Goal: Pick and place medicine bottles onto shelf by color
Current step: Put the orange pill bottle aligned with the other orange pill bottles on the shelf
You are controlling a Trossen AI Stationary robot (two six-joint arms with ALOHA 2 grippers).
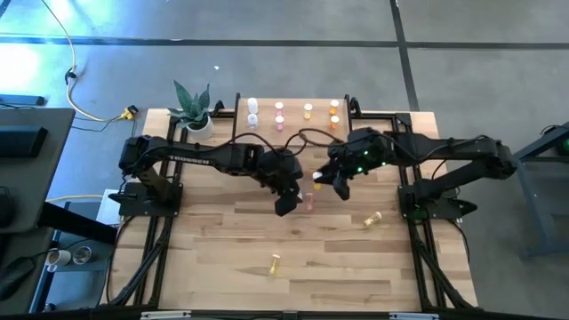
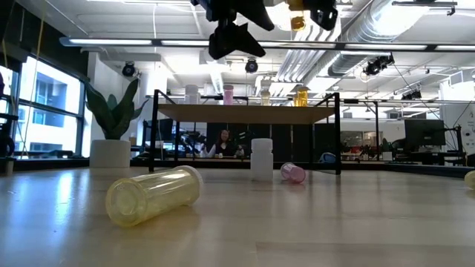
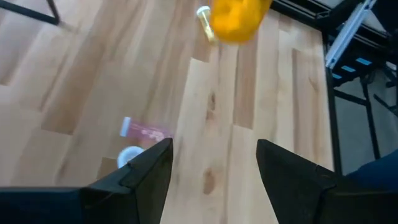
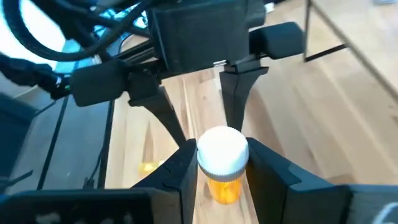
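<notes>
Right gripper (image 4: 221, 163) jaws grasp an orange bottle (image 4: 222, 167) with a white cap, above the counter's (image 1: 222, 258) middle. Left gripper (image 3: 214, 165) jaws released, empty, close beside it.

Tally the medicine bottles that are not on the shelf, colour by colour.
Pale yellow bottles: 2, lying on the table
Pink bottle: 1, lying on the table
White bottle: 1, upright near the pink one
Orange bottle: 1, held in the right gripper
Total: 5
</notes>
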